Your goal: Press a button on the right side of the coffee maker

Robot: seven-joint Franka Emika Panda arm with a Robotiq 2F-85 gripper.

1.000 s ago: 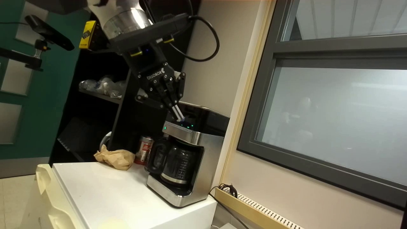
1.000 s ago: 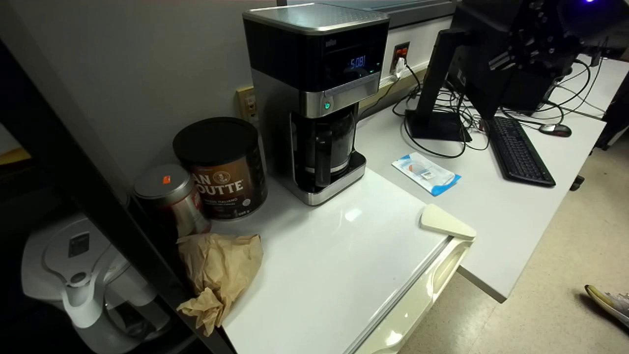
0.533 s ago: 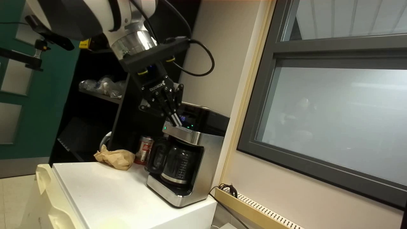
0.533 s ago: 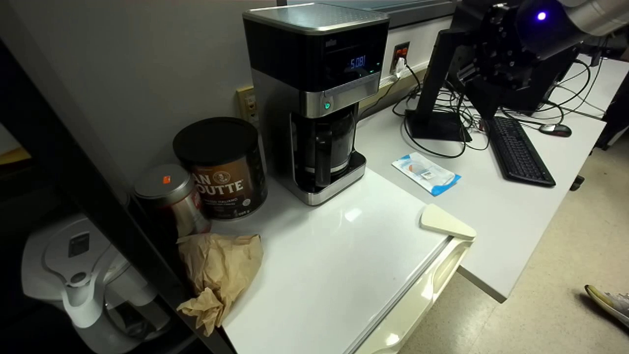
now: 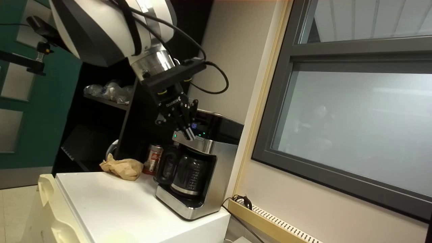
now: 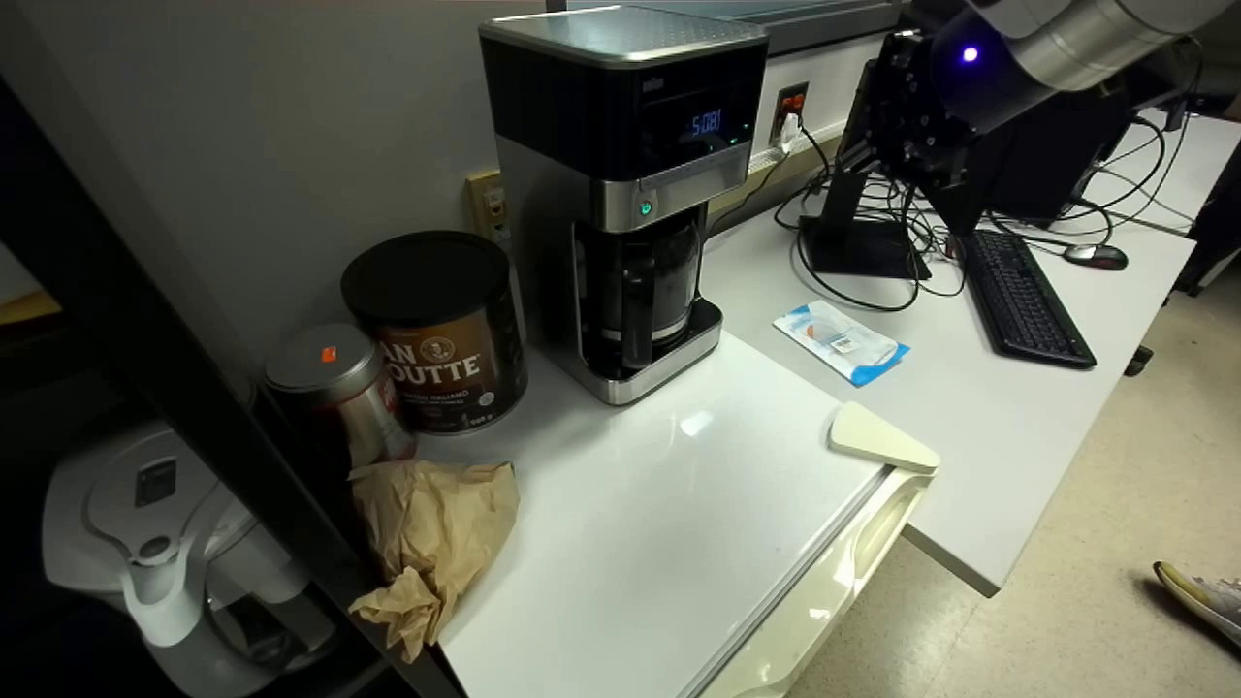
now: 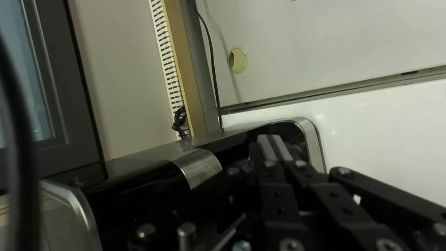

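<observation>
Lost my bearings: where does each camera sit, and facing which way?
Exterior view: stands off, facing the front and one flank of the coffee maker, window at right; arm and shut gripper visible.
Exterior view: apparently beside the shelf post, looking down on the opposite flank and desk; arm and gripper upper right.
Wrist view: on the wrist, looking down the coffee maker's front to the white top; fingers at bottom.
Both exterior views share the coffee maker, paper bag and gripper.
</observation>
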